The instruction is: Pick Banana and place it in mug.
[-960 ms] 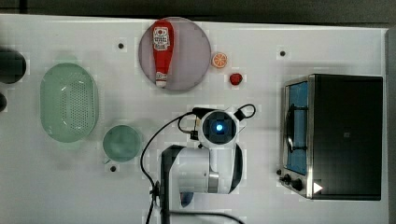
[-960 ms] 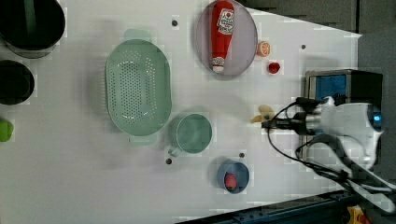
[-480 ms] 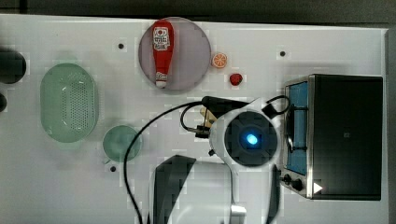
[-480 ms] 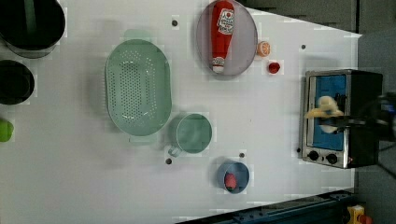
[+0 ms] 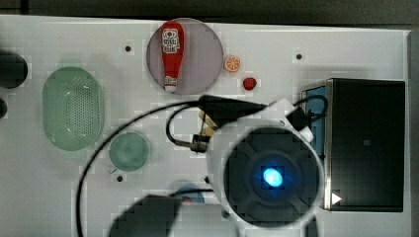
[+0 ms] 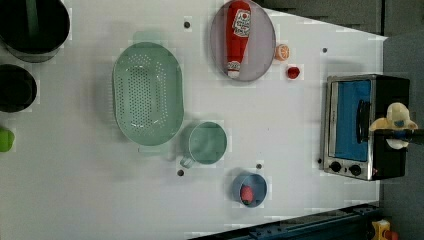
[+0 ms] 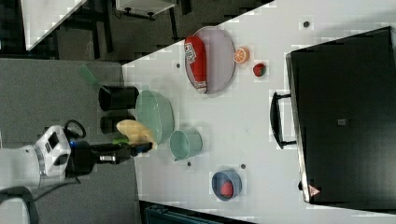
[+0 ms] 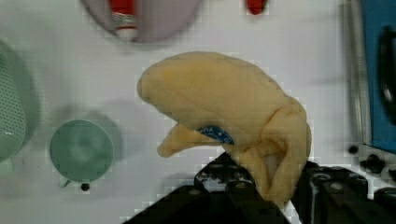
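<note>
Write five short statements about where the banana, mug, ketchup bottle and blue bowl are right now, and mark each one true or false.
1. The tool holds the banana lifted off the table. True.
2. The banana already lies in the mug. False: the mug holds nothing, and the banana is in the tool's grip.
3. The ketchup bottle lies on the round grey plate. True.
4. The small blue bowl holds an orange slice. False: it holds a red thing; the orange slice lies on the table beside the plate.
5. In the left view, the mug sits to the left view's right of the green perforated basket. True.
</note>
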